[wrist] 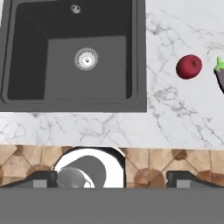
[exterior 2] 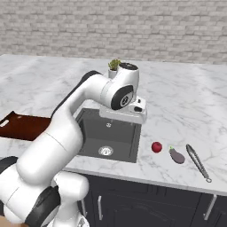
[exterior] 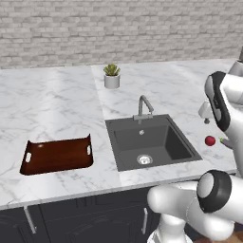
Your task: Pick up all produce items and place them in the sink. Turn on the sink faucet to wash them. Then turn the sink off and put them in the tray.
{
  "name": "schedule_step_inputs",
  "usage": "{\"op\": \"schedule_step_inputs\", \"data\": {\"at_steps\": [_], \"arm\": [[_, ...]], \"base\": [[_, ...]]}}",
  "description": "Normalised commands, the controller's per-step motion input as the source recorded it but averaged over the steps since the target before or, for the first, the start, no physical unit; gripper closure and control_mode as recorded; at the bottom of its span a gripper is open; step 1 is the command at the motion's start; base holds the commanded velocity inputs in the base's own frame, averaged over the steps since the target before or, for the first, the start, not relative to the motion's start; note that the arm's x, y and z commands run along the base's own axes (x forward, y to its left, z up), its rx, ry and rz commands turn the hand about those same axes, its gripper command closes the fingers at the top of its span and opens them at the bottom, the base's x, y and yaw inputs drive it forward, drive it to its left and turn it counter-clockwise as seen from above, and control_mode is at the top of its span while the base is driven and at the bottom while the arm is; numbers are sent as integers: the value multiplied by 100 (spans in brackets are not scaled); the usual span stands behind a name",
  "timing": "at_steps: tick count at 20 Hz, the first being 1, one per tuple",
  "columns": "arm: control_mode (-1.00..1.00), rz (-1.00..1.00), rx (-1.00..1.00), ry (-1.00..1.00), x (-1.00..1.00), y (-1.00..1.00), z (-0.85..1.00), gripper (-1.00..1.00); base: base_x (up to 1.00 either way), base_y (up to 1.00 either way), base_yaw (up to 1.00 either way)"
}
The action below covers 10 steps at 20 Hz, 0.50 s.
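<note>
The wide-open gripper (wrist: 112, 179) hangs over the worktop's front edge by the sink (wrist: 140, 52), the red fruit (wrist: 189, 67) apparently further right.

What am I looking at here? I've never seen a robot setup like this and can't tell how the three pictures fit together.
It is a rendered kitchen with one white robot arm on a movable base. Two pictures come from cameras on that base, behind the arm to its left and right, looking down over the marble counter. The third comes from a camera on the hand, looking down past its two dark fingers, which stand wide apart and hold nothing.

Set into the counter is a dark sink with a grey faucet behind it. Left of the sink lies a brown wooden tray. Right of the sink lie a red fruit and a purple eggplant, with metal tongs beyond them. A potted plant stands near the wall.
</note>
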Motion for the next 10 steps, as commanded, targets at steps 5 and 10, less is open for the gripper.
{"op": "schedule_step_inputs", "data": {"at_steps": [5, 10], "arm": [[-100, 0, 0, 0, 0, -44, -21, -100], [-100, 0, 0, -1, 3, -14, -28, -100]], "base": [[0, 0, 0], [0, 0, 0]]}}
